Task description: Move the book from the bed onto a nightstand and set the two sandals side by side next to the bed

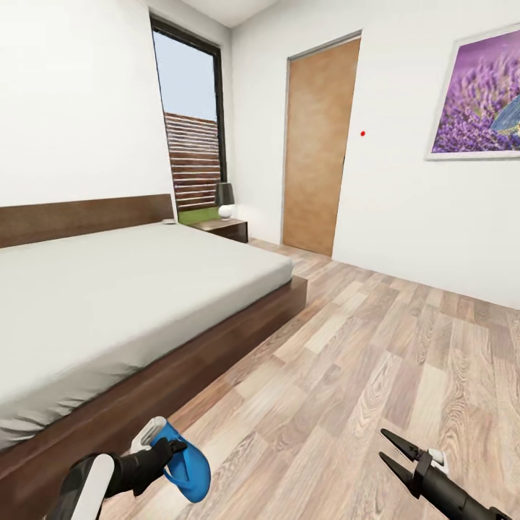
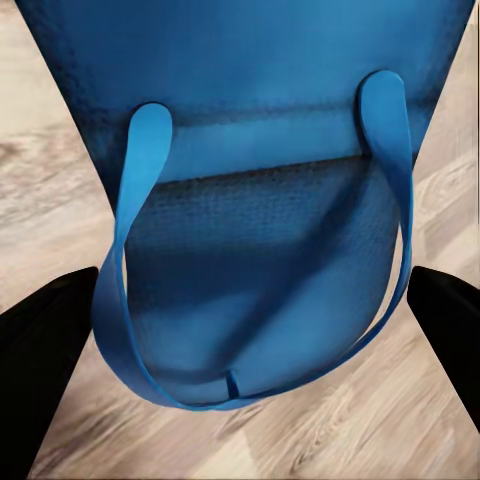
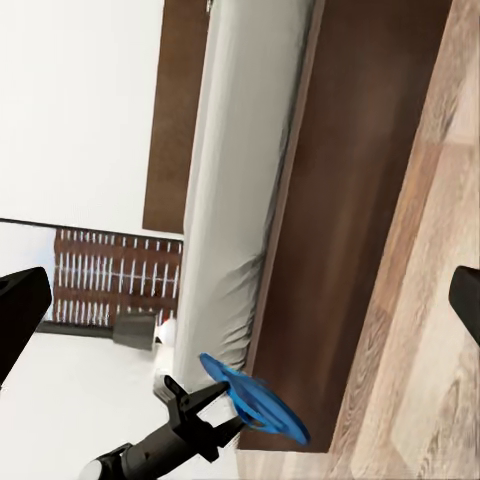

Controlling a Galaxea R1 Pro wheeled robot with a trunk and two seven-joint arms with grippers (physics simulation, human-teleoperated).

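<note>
Gripping one blue sandal (image 1: 185, 466) by its strap, the left gripper (image 1: 167, 453) held it above the wood floor (image 1: 375, 375), close to the dark frame of the bed (image 1: 108, 289). Its fingers (image 2: 45, 345) were clamped on the strap's sides, the toe strap facing the wrist camera. The right gripper (image 1: 396, 448) hung over bare floor well apart from the bed, fingers spread and holding nothing. Beyond the mattress stood a nightstand (image 1: 225, 228) carrying a lamp (image 1: 225, 198), beside the window (image 1: 189, 123) and the wooden door (image 1: 318, 144).
</note>
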